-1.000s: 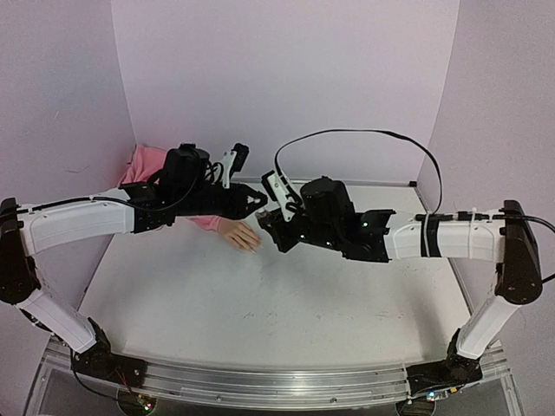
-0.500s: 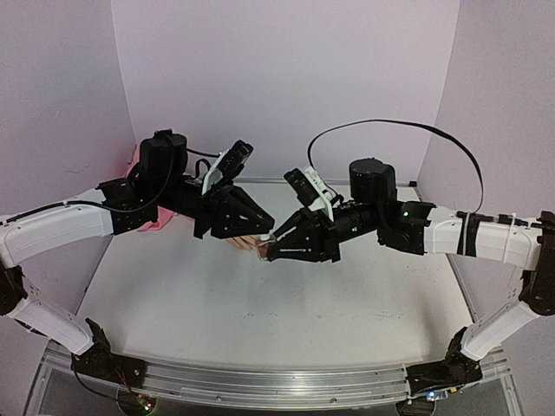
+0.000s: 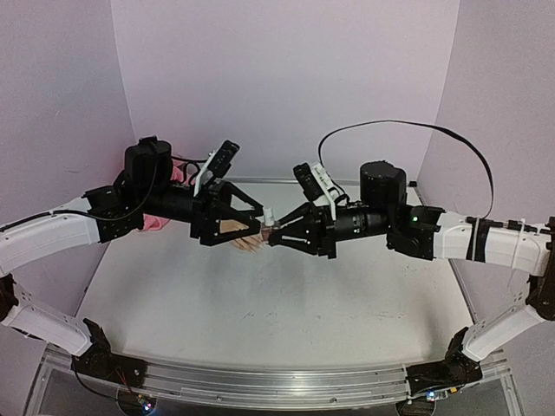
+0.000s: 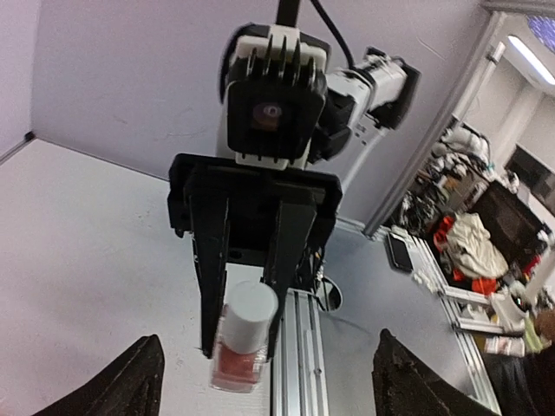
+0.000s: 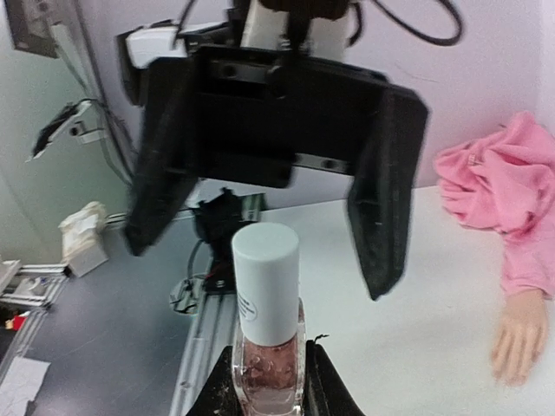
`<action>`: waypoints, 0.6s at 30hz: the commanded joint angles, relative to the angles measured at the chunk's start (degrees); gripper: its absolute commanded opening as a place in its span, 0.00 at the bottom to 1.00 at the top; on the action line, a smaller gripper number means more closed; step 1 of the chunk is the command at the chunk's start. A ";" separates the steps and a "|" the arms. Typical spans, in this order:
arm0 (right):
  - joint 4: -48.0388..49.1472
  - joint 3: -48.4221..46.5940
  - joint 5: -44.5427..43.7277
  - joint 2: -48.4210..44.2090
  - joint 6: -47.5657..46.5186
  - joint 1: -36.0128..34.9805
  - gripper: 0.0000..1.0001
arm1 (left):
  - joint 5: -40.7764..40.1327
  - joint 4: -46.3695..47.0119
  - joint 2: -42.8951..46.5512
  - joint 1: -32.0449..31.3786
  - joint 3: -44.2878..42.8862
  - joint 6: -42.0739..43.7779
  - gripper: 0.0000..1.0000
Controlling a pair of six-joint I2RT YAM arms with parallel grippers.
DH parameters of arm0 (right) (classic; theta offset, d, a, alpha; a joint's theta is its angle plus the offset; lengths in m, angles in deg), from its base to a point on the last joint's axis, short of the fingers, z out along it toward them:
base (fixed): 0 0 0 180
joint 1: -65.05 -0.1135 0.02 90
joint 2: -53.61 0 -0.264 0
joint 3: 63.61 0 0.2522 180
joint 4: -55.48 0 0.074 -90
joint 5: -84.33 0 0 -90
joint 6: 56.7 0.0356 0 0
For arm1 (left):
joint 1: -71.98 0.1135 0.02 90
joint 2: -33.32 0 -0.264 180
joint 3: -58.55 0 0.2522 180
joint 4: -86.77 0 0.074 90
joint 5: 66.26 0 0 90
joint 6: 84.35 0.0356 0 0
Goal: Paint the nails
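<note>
Watch the cap, that's my worry here. If I close the left tool (image 5: 264, 260) off-centre, one finger lands first and levers the small glass bottle of pinkish polish (image 5: 267, 355) sideways in the other grip. It is held low on the glass, so I'd expect it to pivot or slip out. A drop would likely put it on the white desk (image 3: 260, 303), or on the dummy hand below. If I twist before both pads are seated, they may just skid round the smooth white cylindrical cap (image 5: 265, 277).

The left tool is spread wide. Its two black fingers stand either side of the cap, clear of it and touching nothing. The right tool (image 4: 244, 334) is clamped narrow on the bottle's glass body, with the cap pointing up and held up off the desk.

The tiny pale nails (image 5: 513, 374) sit at the fingertips of the small flesh-coloured mannequin hand (image 5: 519, 334). It lies flat on the desk, just below where the two tools meet, with its crumpled pink fabric sleeve (image 5: 499, 195) trailing toward the back corner. I can't see any paint on the nails, though they are too small for me to be sure.
</note>
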 commanded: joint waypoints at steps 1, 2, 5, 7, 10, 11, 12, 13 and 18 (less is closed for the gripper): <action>0.49 -0.61 -20.59 0.32 -1.23 0.25 0.00 | -17.58 0.80 3.78 0.53 1.65 -5.98 0.86; 0.49 -0.93 -23.39 0.90 -0.62 0.24 0.00 | -21.24 0.58 3.77 0.77 1.85 -8.60 0.87; -0.12 -2.39 -31.39 2.62 0.42 -0.04 0.00 | -27.40 0.07 2.94 1.03 1.89 -15.01 0.82; -0.37 -3.07 -35.51 3.35 0.63 -0.76 0.00 | -28.72 0.06 2.10 1.03 1.58 -17.07 0.78; -0.99 -4.50 -39.35 4.94 0.78 -1.95 0.00 | -30.64 0.06 0.90 1.03 0.93 -18.01 0.69; -1.45 -5.21 -40.40 5.66 0.67 -2.47 0.00 | -30.88 0.14 0.46 1.03 0.66 -18.26 0.63; -2.04 -5.86 -41.48 6.26 0.54 -3.05 0.00 | -30.90 0.14 -0.09 1.03 0.21 -18.34 0.59; -2.33 -6.36 -42.56 6.69 0.25 -3.67 0.00 | -30.56 0.15 -0.84 0.97 -0.56 -18.30 0.57; -2.58 -8.12 -45.83 8.42 -0.49 -6.42 0.00 | -30.02 0.14 -3.96 0.55 -2.82 -18.37 0.55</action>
